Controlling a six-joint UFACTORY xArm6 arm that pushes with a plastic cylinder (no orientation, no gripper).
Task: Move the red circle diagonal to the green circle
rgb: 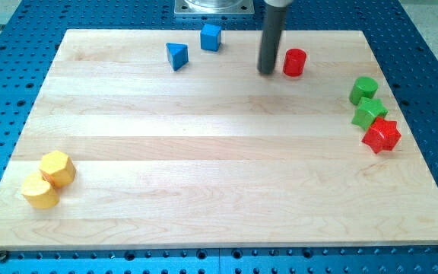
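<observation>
The red circle (295, 62) stands near the view's top, right of centre. My tip (267, 71) rests on the board just left of it, a small gap apart. The green circle (363, 89) sits at the view's right edge of the board, right of and below the red circle. A green star (369, 113) lies just below the green circle, touching it, and a red star (382, 135) lies below that.
A blue triangle (176, 55) and a blue cube (211, 36) sit at the view's top, left of my tip. A yellow hexagon (57, 168) and a yellow heart (40, 191) sit at the bottom left. The wooden board (204, 152) lies on a blue perforated table.
</observation>
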